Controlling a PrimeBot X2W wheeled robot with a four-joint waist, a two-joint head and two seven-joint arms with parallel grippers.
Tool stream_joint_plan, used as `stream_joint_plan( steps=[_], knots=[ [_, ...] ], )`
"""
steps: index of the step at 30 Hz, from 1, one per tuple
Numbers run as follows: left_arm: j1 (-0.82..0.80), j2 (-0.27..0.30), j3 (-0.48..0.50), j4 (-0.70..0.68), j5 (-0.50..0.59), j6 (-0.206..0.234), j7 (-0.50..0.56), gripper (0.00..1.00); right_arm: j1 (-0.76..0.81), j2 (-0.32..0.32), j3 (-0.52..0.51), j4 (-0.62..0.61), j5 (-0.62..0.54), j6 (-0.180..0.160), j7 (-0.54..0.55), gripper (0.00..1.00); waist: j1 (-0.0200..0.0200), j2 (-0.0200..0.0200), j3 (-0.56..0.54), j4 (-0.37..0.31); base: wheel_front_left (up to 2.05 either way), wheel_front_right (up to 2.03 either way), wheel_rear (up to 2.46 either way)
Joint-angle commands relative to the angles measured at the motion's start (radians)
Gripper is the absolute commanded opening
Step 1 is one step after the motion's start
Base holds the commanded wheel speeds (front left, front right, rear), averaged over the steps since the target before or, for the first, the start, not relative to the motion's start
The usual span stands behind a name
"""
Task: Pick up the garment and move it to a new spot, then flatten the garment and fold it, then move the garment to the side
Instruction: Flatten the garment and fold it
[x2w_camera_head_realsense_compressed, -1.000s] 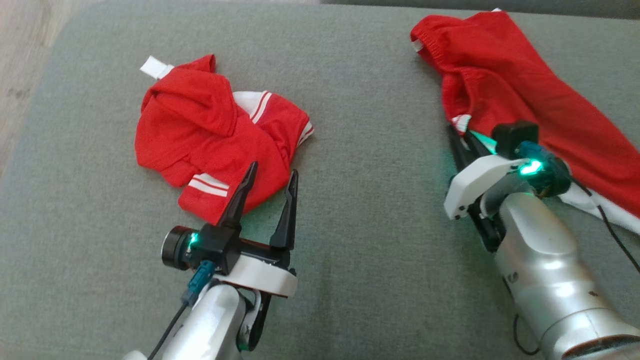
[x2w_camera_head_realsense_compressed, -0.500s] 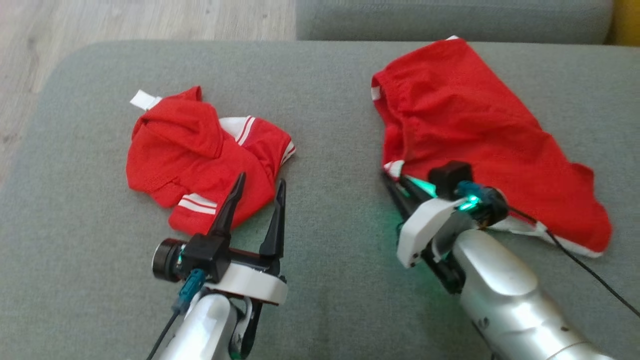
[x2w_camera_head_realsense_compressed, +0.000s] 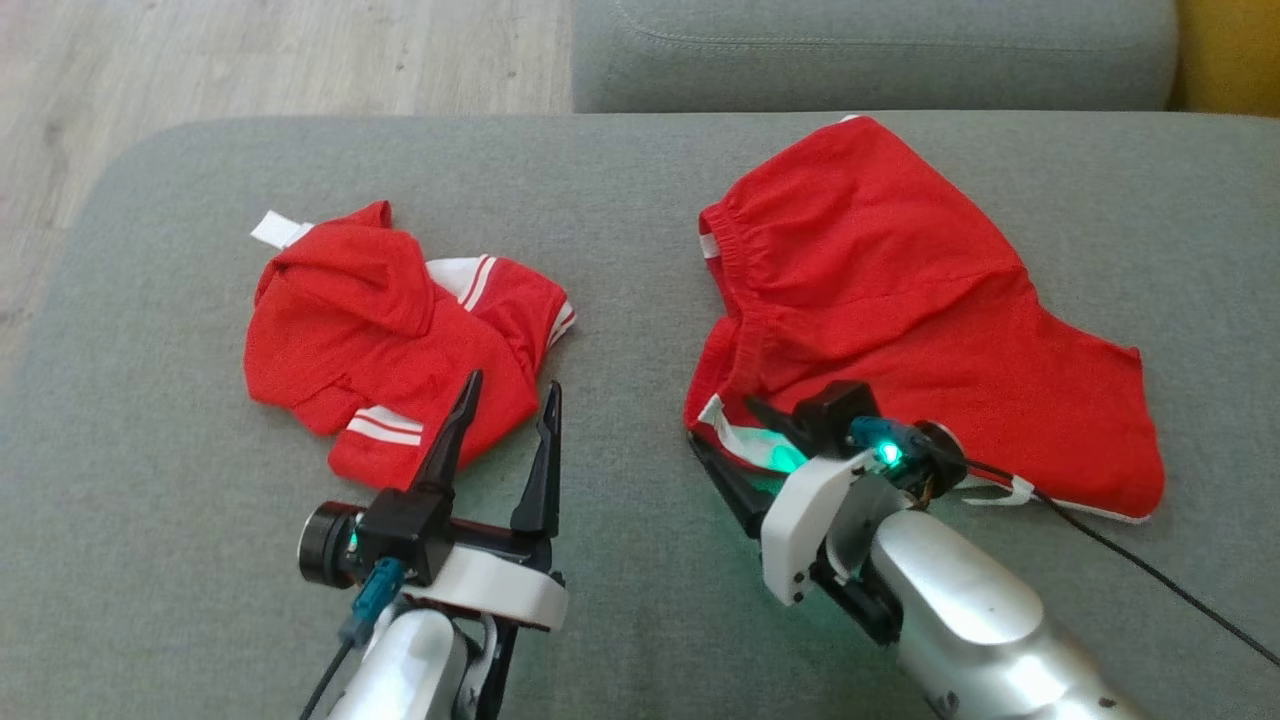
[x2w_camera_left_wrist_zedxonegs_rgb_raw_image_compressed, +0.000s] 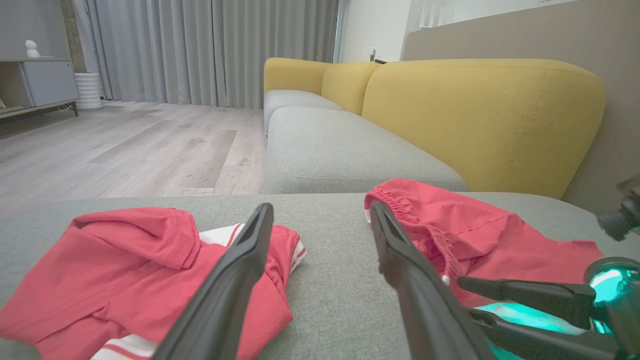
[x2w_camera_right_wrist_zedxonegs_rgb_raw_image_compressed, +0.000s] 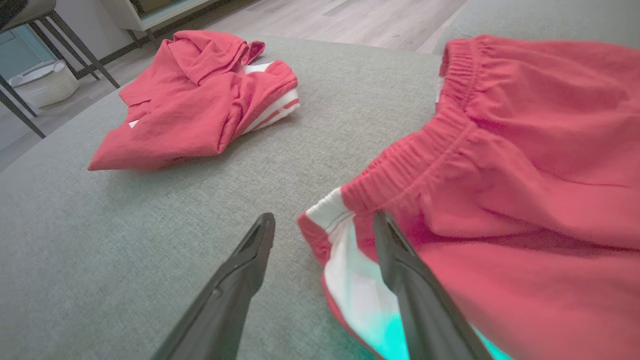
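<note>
Though the shorts (x2w_camera_head_realsense_compressed: 900, 320) lie spread but rumpled on the grey cushion (x2w_camera_head_realsense_compressed: 640, 250), my right pincer (x2w_camera_right_wrist_zedxonegs_rgb_raw_image_compressed: 322, 219) stands wide and empty at their waistband corner, my left pincer (x2w_camera_head_realsense_compressed: 512, 385) likewise open and empty, so flattening, folding and setting aside seem left.

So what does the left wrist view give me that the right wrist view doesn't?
Left wrist, not right wrist: the yellow sofa back, the grey curtains, and the right hand seen from the side, fingers apart. Right wrist, not left wrist: how the white-striped corner of the red shorts lies between that hand's open fingers, plus a white basket on the floor. Both: the red shorts, the crumpled red shirt and the grey cushion under them.
</note>
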Motion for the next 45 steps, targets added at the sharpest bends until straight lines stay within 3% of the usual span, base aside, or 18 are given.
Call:
stream_joint_plan(
  steps=[1, 9, 12, 18, 22, 32, 45],
  knots=[
    [-0.018, 0.001, 0.04, -0.035, 0.011, -0.001, -0.01, 1.0, -0.025, 0.014, -0.012, -0.025, -0.024, -0.001, -0.011, 1.0, 0.0, 0.0, -0.003, -0.006, 0.0, 0.0, 0.0],
    [-0.009, 0.001, 0.049, -0.039, 0.015, 0.0, -0.01, 1.0, 0.005, 0.014, -0.182, -0.032, -0.13, -0.001, -0.032, 1.0, 0.0, 0.0, -0.025, -0.039, 0.0, 0.0, 0.0],
    [-0.003, 0.001, 0.053, -0.042, 0.014, 0.001, -0.01, 1.0, 0.04, 0.009, -0.297, -0.062, -0.178, -0.001, -0.052, 1.0, 0.0, 0.0, -0.034, -0.055, 0.0, 0.0, 0.0],
    [0.009, 0.001, 0.058, -0.05, 0.014, 0.002, -0.01, 1.0, 0.166, 0.005, -0.632, -0.183, -0.259, -0.001, -0.113, 1.0, 0.0, 0.0, -0.04, -0.086, 0.0, 0.0, 0.0],
    [0.013, 0.001, 0.057, -0.056, 0.016, -0.001, -0.01, 1.0, 0.26, 0.012, -0.773, -0.256, -0.288, -0.001, -0.121, 1.0, 0.0, 0.0, -0.03, -0.104, 0.0, 0.0, 0.0],
    [-0.011, 0.001, 0.044, -0.055, 0.028, -0.013, -0.01, 1.0, 0.209, 0.013, -0.888, -0.283, -0.29, -0.001, -0.035, 1.0, 0.0, 0.0, 0.024, -0.103, 0.0, 0.0, 0.0],
    [-0.043, 0.001, 0.026, -0.042, 0.028, -0.017, -0.01, 1.0, 0.005, 0.014, -1.044, -0.015, -0.425, -0.001, 0.195, 1.0, 0.0, 0.0, 0.081, -0.039, 0.0, 0.0, 0.0]
  ],
)
